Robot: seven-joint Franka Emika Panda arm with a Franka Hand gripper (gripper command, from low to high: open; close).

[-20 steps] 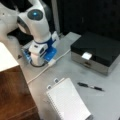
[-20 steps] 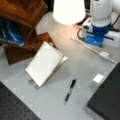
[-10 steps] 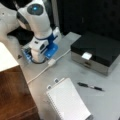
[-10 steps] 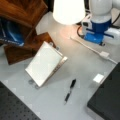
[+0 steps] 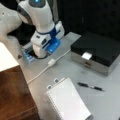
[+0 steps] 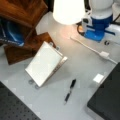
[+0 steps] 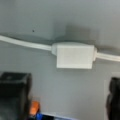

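In the wrist view my gripper (image 7: pixel 64 100) is open; one dark finger (image 7: pixel 15 92) shows at the lower left and the other at the lower right, with nothing between them. Just beyond the fingers a white cable (image 7: pixel 25 42) runs across the grey table, with a white inline box (image 7: pixel 75 56) on it. The same box (image 5: pixel 51 62) (image 6: pixel 104 54) appears in both front views, close to the arm's white and blue body (image 5: pixel 45 37) (image 6: pixel 100 22). The fingers themselves do not show in the front views.
A spiral notepad (image 5: pixel 68 100) (image 6: pixel 45 63) and a black pen (image 5: pixel 90 86) (image 6: pixel 70 91) lie on the table. A black box (image 5: pixel 97 50) (image 6: pixel 107 100) carries a small white card (image 5: pixel 86 55). A white lamp shade (image 6: pixel 68 10) and wooden furniture (image 5: pixel 15 92) (image 6: pixel 22 12) border the table.
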